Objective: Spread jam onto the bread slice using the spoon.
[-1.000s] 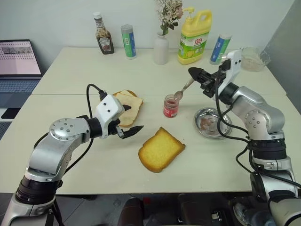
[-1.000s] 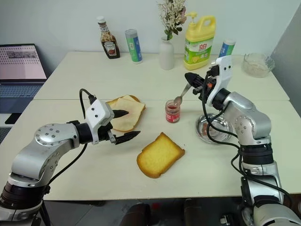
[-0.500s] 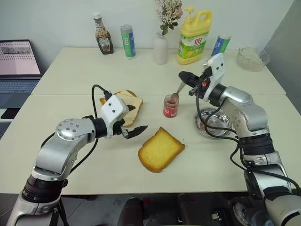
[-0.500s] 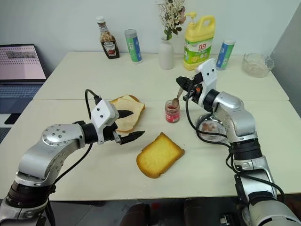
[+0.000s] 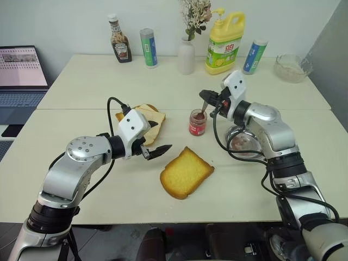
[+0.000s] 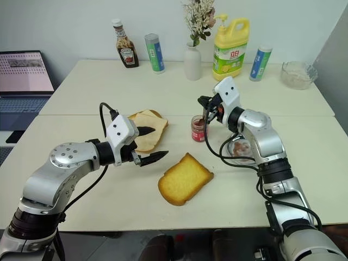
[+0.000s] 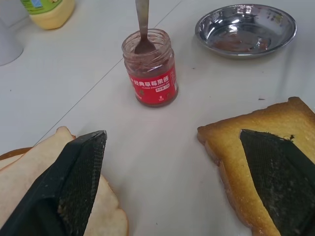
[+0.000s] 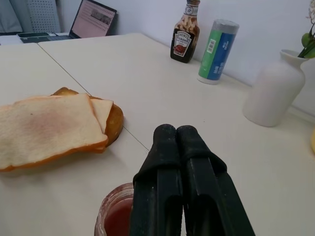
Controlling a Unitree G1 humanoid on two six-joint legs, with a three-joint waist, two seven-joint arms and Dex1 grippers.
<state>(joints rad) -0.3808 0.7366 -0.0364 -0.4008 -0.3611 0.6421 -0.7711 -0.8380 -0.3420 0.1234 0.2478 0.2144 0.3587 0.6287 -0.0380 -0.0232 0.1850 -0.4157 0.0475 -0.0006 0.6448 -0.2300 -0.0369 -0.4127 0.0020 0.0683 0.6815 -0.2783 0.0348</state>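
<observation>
Table (image 5: 81,87), spoon (image 7: 142,24) in jam (image 7: 151,69), right end effector (image 5: 204,97) above

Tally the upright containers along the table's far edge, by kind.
Ketchup bottle: 1
Green-and-blue cylinders: 2
White vase: 1
Yellow detergent jug: 1
Total: 5

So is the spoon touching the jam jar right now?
Touching. The left wrist view shows the spoon standing inside the jam jar, bowl down in the jam.
</observation>
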